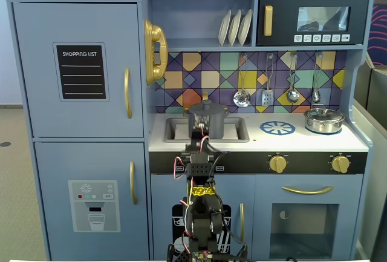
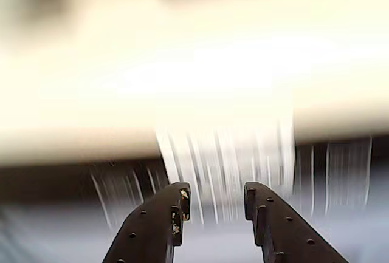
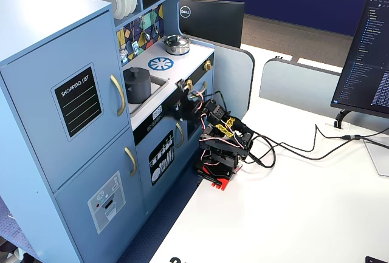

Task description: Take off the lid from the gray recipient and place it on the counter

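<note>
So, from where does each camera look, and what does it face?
A fixed view: stands in front of the toy kitchen, facing it; the arm rises at bottom centre toward the gray pot.
Wrist view: rides on the arm, blurred; the open pincer shows at the bottom.
A fixed view: high, off to one side, looking down along the kitchen and desk.
Both fixed views share the pot, its lid on, and the counter.

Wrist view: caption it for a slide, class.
Blurred wrist view: the open hand nears the pale counter edge.
</note>
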{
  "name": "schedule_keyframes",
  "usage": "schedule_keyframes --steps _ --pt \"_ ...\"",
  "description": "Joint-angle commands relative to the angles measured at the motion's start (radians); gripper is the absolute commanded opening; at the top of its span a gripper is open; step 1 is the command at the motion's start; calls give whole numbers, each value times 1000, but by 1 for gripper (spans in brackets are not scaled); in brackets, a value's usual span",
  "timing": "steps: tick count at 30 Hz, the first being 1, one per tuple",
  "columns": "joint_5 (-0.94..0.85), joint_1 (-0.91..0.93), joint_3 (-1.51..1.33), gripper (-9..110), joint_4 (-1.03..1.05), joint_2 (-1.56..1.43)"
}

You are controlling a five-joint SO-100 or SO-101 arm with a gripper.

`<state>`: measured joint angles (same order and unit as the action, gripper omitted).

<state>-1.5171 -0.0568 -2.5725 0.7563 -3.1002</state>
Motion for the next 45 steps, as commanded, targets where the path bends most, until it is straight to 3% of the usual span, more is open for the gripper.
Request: schedule_keyframes --steps 1,15,26,32,45 --pt "-35 5 138 0 -115 51" --pt "-100 95 420 0 -193 250" --pt "-94 138 509 20 -307 451" --pt "-94 153 511 25 -397 526" --pt "-101 164 572 23 -489 670"
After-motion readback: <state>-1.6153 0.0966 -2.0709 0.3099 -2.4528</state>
